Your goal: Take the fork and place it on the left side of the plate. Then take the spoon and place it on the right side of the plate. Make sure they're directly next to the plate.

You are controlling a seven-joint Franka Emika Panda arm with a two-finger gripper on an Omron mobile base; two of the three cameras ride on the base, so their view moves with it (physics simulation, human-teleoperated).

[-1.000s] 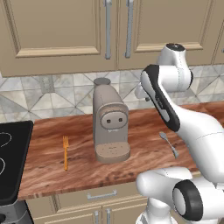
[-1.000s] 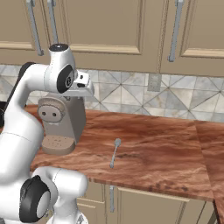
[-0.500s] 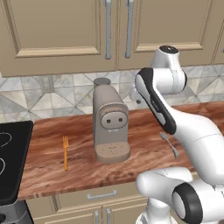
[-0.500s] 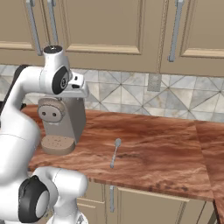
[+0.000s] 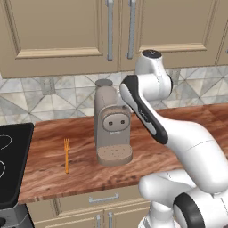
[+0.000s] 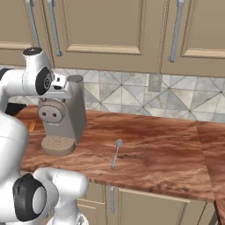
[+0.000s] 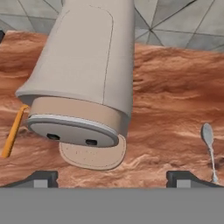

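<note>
The orange fork (image 5: pixel 67 155) lies on the wooden counter left of a beige coffee machine (image 5: pixel 112 127); its handle shows as an orange strip (image 7: pixel 13 131) in the hand view. On the counter to the machine's right rests the grey metal spoon (image 6: pixel 116 154), bowl pointing away, also in the hand view (image 7: pixel 209 146). My gripper (image 7: pixel 113 177) hangs above the coffee machine, looking down on it, open and holding nothing. The plate is out of view.
The coffee machine (image 6: pixel 63 118) stands between fork and spoon, directly under my hand. A black stovetop (image 5: pixel 11 164) borders the counter on the left. Tiled backsplash and cabinets rise behind. Bare counter (image 6: pixel 167 145) stretches right of the spoon.
The jaws have gone from partly closed to wide open. The arm has swung left, bringing the hand over the coffee machine. Fork and spoon have not moved.
</note>
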